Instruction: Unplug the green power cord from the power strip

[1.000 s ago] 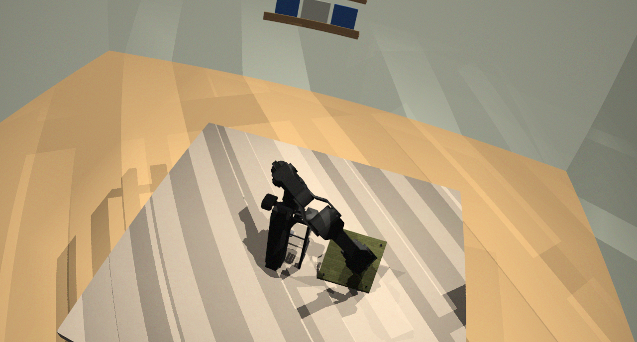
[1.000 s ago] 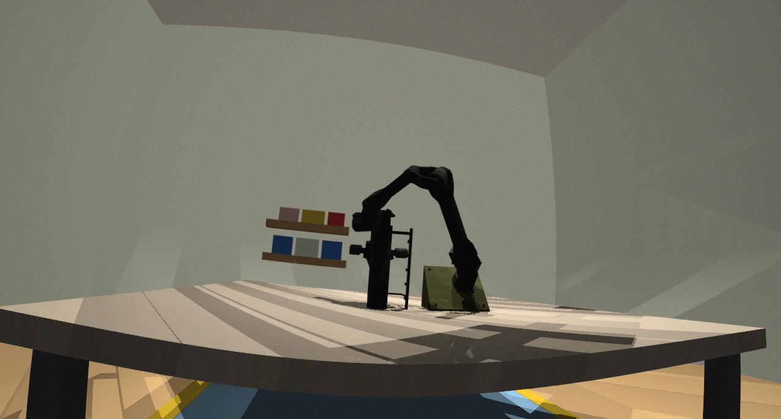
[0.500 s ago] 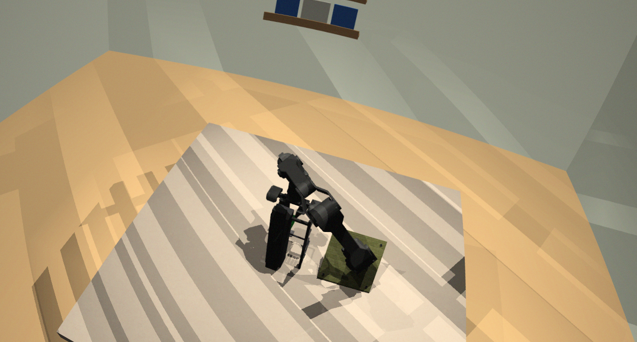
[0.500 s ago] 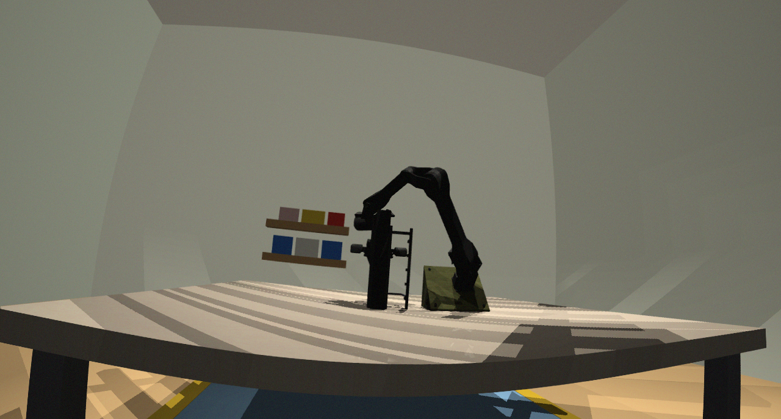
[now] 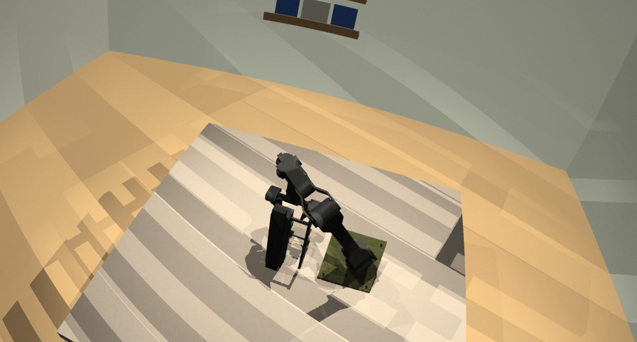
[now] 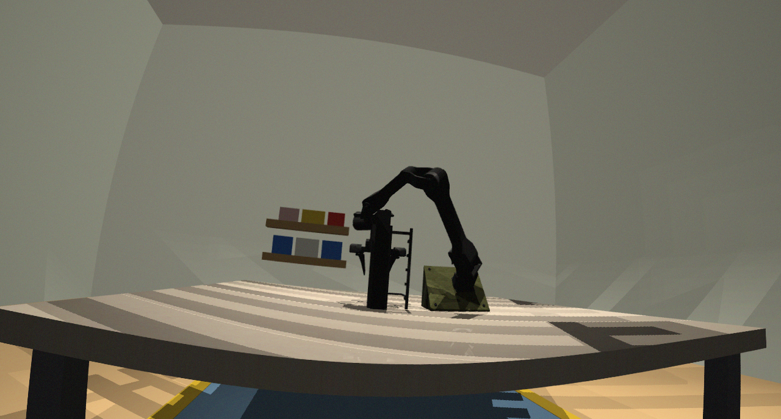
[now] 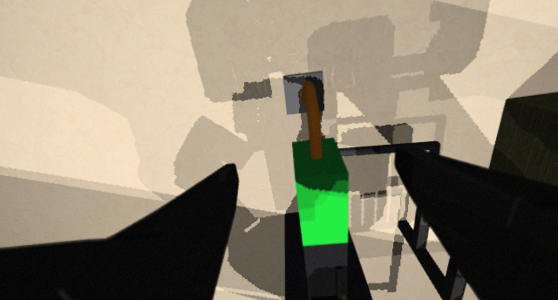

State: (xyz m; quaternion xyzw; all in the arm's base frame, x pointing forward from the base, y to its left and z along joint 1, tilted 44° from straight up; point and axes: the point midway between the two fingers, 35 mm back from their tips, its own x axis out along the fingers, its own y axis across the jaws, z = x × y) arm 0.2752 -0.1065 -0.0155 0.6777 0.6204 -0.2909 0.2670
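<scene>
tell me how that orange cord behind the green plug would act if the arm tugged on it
The orange cord bends over near its far end, so it is probably flexible and would give before pulling tight. It is thin and round, so open fingers could slip off it. The boxy green plug looks rigid, likely a firmer hold.

Power strip (image 6: pixel 378 258) is stood upright on table (image 6: pixel 218 318), w/ ladder-like rack (image 6: pixel 403 269) just beside it, btwn strip and arm base plate (image 6: pixel 437 288). In wrist view, plug (image 7: pixel 322 191) is located btwn gripper (image 7: pixel 316 178) fingers, apart from both. Cord (image 7: pixel 311 117) is run from plug's far end to small pad (image 7: pixel 291 91) on table. Wall shelves (image 6: pixel 305 236) are sited behind table.
</scene>
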